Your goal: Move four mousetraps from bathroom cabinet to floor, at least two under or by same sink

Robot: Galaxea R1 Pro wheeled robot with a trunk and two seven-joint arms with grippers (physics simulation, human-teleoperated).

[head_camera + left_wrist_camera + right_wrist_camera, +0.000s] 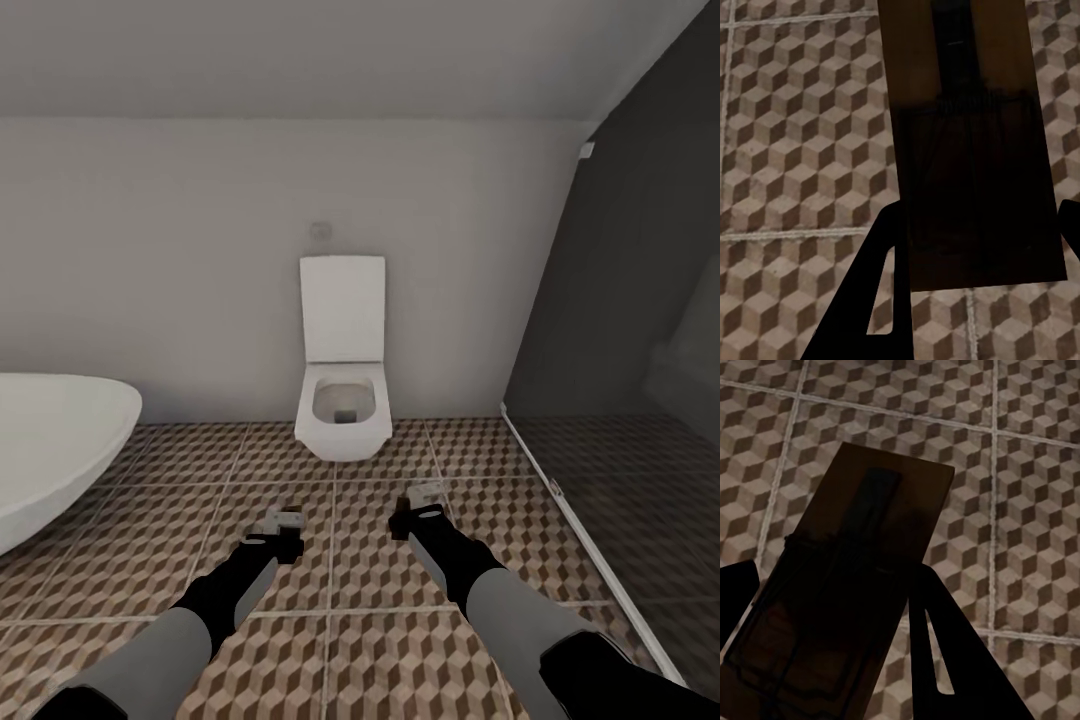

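Each wrist view has a mousetrap close up, a brown wooden board with dark metal parts. My left gripper (pixel 975 255) is shut on one mousetrap (pixel 975 150), its dark fingers (pixel 866 300) pressing the board's sides. My right gripper (pixel 832 637) is shut on a second mousetrap (pixel 870 562). In the head view both grippers, left (pixel 283 525) and right (pixel 425 500), hang above the cube-patterned bathroom floor (pixel 340 600) in front of a toilet. The cabinet and the bathroom sink are out of view.
A white wall-hung toilet (pixel 343 400) with its lid up stands straight ahead against the white wall. A white bathtub (pixel 50 450) juts in at the left. A dark glass shower screen (pixel 620 380) with a white floor rail closes off the right.
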